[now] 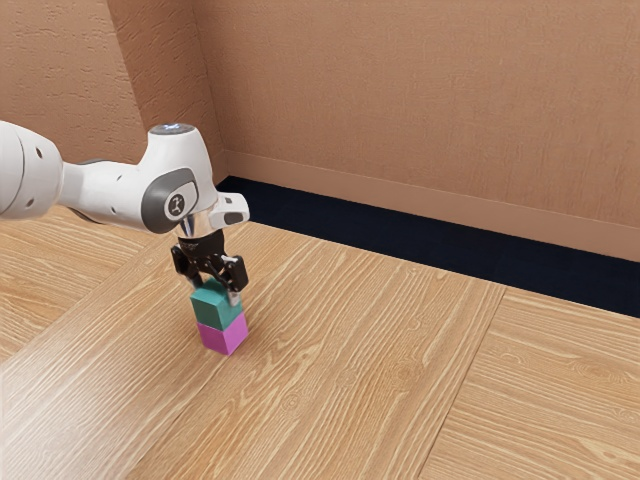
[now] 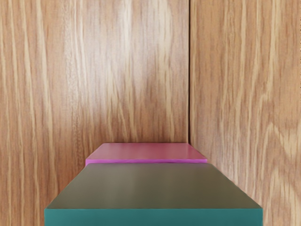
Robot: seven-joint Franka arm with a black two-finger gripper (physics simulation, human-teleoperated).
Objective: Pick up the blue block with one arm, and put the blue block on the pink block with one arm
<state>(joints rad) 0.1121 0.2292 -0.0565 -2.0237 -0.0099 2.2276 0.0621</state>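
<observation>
In the exterior view, the white seven-joint arm (image 1: pixel 100 190) comes in from the exterior view's left and bends down over the light wooden plank table (image 1: pixel 400 380). Its black two-finger gripper (image 1: pixel 213 283) points straight down, with the fingers standing at two opposite sides of the small blue block (image 1: pixel 212 305), a teal-tinged cube, and seemingly clamped on its upper part. The blue block sits on top of the magenta-pink cube block (image 1: pixel 225 335), which rests flat on the table. The two make a short stack, and the upper cube is set slightly toward the exterior view's left of the lower one. Behind the table runs a strip of dark navy floor (image 1: pixel 450 235), then a tan wall (image 1: pixel 420 90) with a pale baseboard.

In the wrist view, the blue block (image 2: pixel 155 193) lies directly under the hand, its flat top face broad and dull. Past its far edge a narrow band of the pink block (image 2: pixel 146 153) shows. Around both spreads the wooden table (image 2: pixel 94 70), with a straight seam (image 2: pixel 189 70) between planks running away from the blocks.
</observation>
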